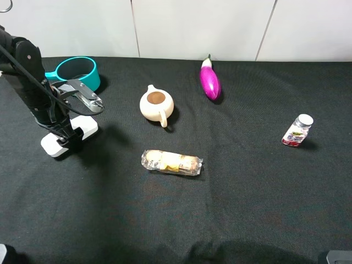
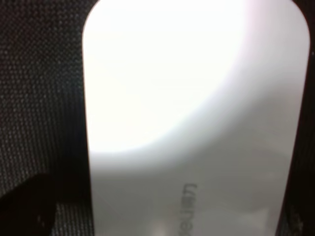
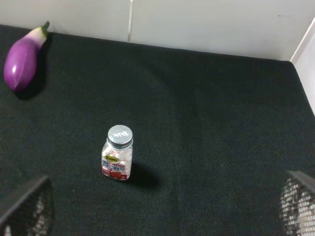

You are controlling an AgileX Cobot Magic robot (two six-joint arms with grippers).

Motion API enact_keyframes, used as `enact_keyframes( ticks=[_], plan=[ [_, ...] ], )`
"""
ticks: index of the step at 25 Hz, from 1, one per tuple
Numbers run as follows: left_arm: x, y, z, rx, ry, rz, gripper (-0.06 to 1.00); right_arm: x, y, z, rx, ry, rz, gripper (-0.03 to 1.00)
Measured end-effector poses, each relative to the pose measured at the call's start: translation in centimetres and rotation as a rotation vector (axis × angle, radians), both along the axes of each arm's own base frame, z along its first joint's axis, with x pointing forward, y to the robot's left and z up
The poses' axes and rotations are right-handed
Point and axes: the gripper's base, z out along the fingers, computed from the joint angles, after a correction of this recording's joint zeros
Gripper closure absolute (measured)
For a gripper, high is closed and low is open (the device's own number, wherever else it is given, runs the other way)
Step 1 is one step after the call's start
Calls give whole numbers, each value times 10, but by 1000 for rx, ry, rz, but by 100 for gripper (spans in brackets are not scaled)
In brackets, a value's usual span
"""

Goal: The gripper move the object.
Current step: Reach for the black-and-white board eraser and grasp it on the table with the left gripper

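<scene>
The object, a flat white oblong case (image 1: 53,145), lies on the black cloth at the far left, with its far end (image 1: 89,125) showing past the arm. My left gripper (image 1: 69,136) is down over its middle and hides that part. In the left wrist view the case (image 2: 187,113) fills the frame, and a dark fingertip (image 2: 24,211) stands beside its edge with a strip of cloth between them, so the jaws are open astride it. My right gripper (image 3: 162,216) is open, its mesh-patterned fingertips (image 3: 27,209) wide apart over bare cloth.
A teal cup with a handle sits just behind the left arm. A cream teapot (image 1: 157,104), a wrapped snack roll (image 1: 171,163), a purple eggplant (image 1: 209,81) and a small pill bottle (image 1: 297,131) are spread over the cloth. A white wall (image 1: 192,27) bounds the back.
</scene>
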Motion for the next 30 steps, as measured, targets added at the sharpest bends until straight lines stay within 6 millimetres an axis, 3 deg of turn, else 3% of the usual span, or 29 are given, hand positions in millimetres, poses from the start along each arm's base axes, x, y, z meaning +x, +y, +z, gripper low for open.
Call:
enact_keyframes(
  ticks=[11, 24, 30],
  plan=[
    [1, 0, 0, -2, -10, 1, -3, 0, 0, 0, 0, 0, 0, 27],
    [0, -1, 0, -3, 3, 23, 26, 0, 0, 0, 0, 0, 0, 27],
    [0, -1, 0, -3, 4, 43, 27, 0, 0, 0, 0, 0, 0, 27]
  ],
)
